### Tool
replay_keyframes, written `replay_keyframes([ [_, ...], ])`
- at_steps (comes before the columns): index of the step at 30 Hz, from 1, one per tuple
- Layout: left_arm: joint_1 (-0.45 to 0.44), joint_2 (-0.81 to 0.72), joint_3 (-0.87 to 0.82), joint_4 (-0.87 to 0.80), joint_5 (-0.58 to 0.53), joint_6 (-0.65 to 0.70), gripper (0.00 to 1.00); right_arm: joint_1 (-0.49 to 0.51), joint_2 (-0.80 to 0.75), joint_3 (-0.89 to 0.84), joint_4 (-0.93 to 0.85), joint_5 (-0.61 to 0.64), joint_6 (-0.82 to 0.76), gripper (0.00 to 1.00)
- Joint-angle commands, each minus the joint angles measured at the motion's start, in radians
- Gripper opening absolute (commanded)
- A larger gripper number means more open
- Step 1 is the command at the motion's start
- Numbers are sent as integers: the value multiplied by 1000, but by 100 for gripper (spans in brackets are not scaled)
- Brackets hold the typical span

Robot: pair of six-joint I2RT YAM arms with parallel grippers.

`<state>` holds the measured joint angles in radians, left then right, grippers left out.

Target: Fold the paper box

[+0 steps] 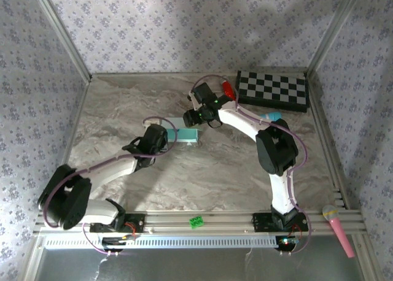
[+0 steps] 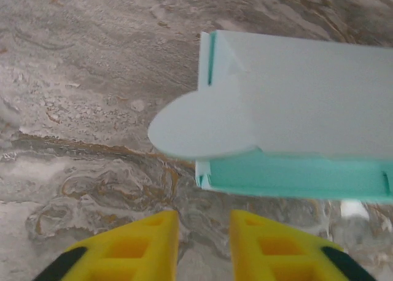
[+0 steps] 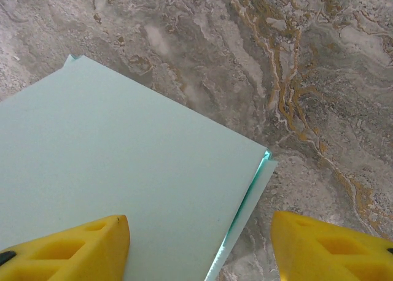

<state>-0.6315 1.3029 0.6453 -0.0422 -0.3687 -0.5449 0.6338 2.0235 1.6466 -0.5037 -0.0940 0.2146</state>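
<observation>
The paper box (image 1: 188,135) is a pale mint-green rectangular box lying flat on the marble table, left of centre. In the left wrist view the paper box (image 2: 295,109) has a rounded flap (image 2: 202,124) sticking out from its near end. My left gripper (image 2: 204,216) hangs just short of that flap, its yellow fingers apart with bare table between them. My right gripper (image 3: 199,223) hovers open over the box's other end. One of its fingers (image 3: 92,244) is above the lid (image 3: 123,164) and the other is past the box's edge, over the table.
A black-and-white checkerboard (image 1: 272,89) lies at the back right, with a red object (image 1: 228,88) to its left. A teal-blue toy microphone (image 1: 270,116) is beside the right arm. A pink microphone (image 1: 338,229) and a small green piece (image 1: 196,221) rest on the front rail.
</observation>
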Motion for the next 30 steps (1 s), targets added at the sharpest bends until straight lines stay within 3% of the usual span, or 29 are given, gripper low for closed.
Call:
replay_keyframes([
  [1,-7,-139,-33,-62,28,7,39,0,15,33,-49,5,-26,64],
  [7,-7,-393,-73,-107,37,50,54,-2,21,33,-50,2,-26,64],
  [11,10,-407,-34,-141,24,60,59,-3,26,35,-49,5,-24,64],
  [13,49,-359,12,-166,47,53,59,-5,27,36,-47,9,-24,64],
  [21,268,-74,273,-219,341,77,64,-2,36,30,-46,19,-24,64],
  [30,332,284,487,-323,487,105,67,-3,41,6,-38,15,-14,64],
])
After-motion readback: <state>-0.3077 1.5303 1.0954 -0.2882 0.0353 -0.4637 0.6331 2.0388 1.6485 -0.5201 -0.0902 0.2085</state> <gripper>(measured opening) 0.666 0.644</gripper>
